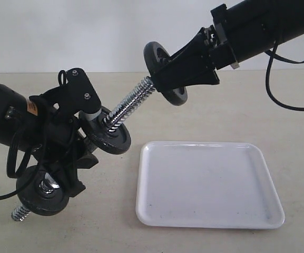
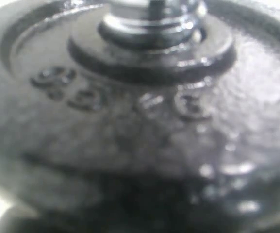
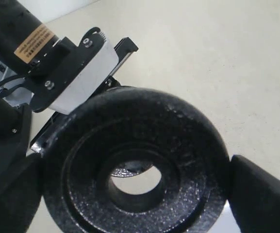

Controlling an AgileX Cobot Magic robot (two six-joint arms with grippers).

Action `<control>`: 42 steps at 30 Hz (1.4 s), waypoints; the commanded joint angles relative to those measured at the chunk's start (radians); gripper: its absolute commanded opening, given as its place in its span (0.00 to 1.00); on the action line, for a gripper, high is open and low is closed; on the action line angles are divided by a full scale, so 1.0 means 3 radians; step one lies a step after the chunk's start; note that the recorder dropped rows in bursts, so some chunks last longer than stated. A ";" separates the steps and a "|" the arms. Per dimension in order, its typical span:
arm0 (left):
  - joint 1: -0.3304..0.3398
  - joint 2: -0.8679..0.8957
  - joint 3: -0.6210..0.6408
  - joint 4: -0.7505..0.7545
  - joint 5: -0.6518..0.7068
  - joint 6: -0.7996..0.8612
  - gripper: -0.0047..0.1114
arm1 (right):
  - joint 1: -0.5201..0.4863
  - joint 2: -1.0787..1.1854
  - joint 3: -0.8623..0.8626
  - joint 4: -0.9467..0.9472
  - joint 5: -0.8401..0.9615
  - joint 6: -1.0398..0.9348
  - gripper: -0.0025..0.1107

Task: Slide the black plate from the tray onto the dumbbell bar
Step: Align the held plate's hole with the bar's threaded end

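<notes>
1. Three black weight discs: the black plate (image 1: 155, 54) by the upper end of the bar, a second disc (image 1: 115, 138) lower along the bar, and a third disc (image 1: 38, 196) near its lower end.
2. One dumbbell bar (image 1: 133, 103), chrome and threaded.
3. One tray (image 1: 209, 184), white with a low rim.
4. Two black robot arms: the left arm (image 1: 4, 113) and the right arm (image 1: 262, 26).
5. Two grippers, one on each arm: the left gripper (image 1: 71, 161) and the right gripper (image 1: 167, 74).
6. One pale table (image 1: 246, 105) under everything.
7. One orange label (image 3: 33, 41), on the left arm.
8. Dark cables hang at both arms; their number cannot be told.
</notes>
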 commanded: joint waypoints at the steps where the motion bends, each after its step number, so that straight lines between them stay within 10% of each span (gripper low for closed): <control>1: 0.0000 -0.0183 -0.0104 -0.0153 -0.0874 -0.0004 0.08 | -0.0003 -0.0050 -0.0022 0.0245 0.0042 0.0009 0.02; 42: -0.0028 -0.0183 -0.0104 -0.0193 -0.0921 -0.0004 0.08 | 0.0192 -0.0050 -0.0022 0.0164 -0.0196 -0.0001 0.02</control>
